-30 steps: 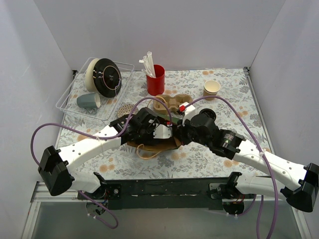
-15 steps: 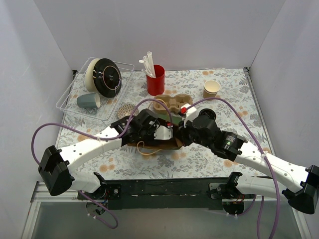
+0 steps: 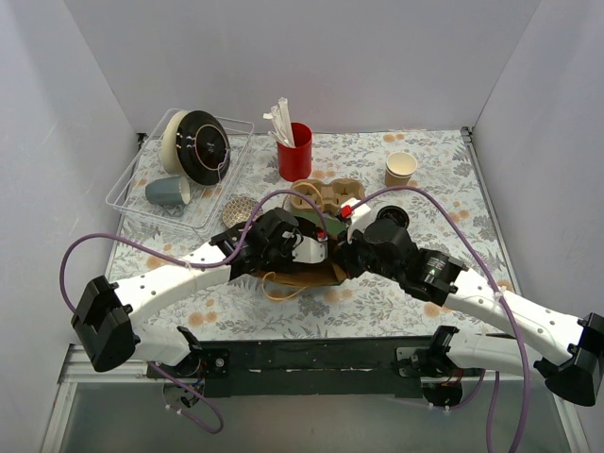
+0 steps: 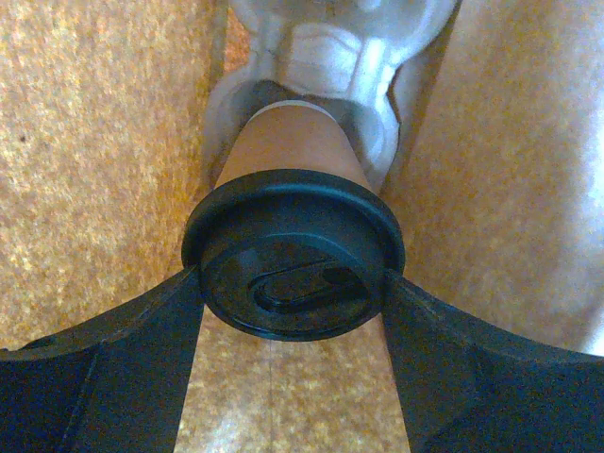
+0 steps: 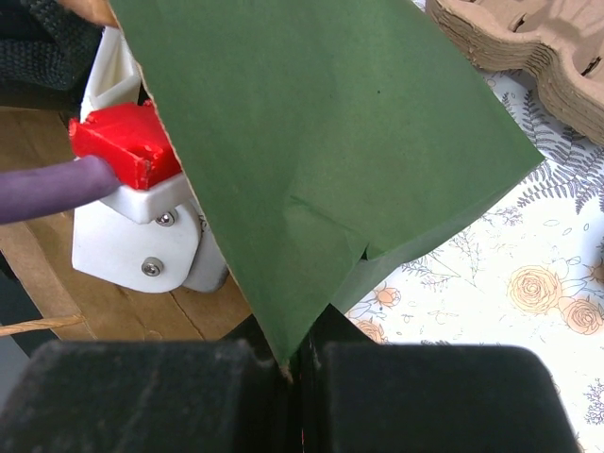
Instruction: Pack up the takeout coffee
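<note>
The takeout coffee (image 4: pixel 293 255), a brown kraft cup with a black lid, lies between the two fingers of my left gripper (image 4: pixel 293 288), which press on the lid's rim from both sides. It is inside a paper bag (image 4: pixel 113 142) with brown inner walls. The cup's base rests against a pale moulded shape (image 4: pixel 330 47). My right gripper (image 5: pixel 293 363) is shut on the corner of the bag's green outer side (image 5: pixel 311 142). In the top view the bag (image 3: pixel 316 276) lies between both wrists, and the cup is hidden.
A moulded pulp cup carrier (image 3: pixel 326 195) lies behind the bag. A red cup with straws (image 3: pixel 294 151) and a tan lidless cup (image 3: pixel 400 168) stand further back. A clear tray (image 3: pixel 127 189) at the back left holds a grey-blue mug (image 3: pixel 167 192) and two upright dishes.
Both wrists and the bag have hardly moved. The holds have not changed.
</note>
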Motion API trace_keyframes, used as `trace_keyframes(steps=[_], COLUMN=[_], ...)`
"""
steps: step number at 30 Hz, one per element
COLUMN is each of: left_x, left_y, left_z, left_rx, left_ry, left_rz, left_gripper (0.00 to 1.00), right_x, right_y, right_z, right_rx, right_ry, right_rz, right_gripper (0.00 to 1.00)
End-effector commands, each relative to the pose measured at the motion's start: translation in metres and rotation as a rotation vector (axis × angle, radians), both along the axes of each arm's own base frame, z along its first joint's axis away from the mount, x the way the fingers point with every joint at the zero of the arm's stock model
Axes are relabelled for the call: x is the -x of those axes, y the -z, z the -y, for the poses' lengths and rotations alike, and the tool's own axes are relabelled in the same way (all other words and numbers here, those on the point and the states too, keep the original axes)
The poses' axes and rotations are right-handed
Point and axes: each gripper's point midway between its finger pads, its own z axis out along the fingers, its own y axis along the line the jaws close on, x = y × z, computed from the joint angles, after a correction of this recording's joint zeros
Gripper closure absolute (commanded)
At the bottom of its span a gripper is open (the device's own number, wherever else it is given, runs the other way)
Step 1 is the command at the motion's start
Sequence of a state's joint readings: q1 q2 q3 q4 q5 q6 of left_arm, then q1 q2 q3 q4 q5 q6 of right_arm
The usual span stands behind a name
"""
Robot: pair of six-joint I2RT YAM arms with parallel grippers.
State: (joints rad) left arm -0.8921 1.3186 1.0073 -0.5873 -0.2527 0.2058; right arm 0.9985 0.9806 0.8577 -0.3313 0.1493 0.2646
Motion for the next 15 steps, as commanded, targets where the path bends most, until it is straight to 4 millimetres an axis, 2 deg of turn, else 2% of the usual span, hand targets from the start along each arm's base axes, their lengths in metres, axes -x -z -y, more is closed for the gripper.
trace_keyframes(steps=[1, 14, 15], left_x=[-0.007, -0.013, -0.014], left_y=[-0.007, 0.005, 0.005], left_z=[0.0, 0.012, 0.013], left_rx=[0.047, 0.058, 0.06], left_ry=[-0.025, 0.011, 0.013], left_rz=[0.056, 0.076, 0.079], left_gripper=[1.0, 1.0, 1.0], right_x=[0.014, 0.024, 0.03], right_y=[-0.006, -0.009, -0.007], right_z=[-0.011, -0.016, -0.019], right_rx=[-0.057, -0.122, -0.132], right_ry=[-0.074, -0.101, -0.131], right_rz=[-0.027, -0.07, -0.084], right_gripper=[0.99, 0.99, 0.99])
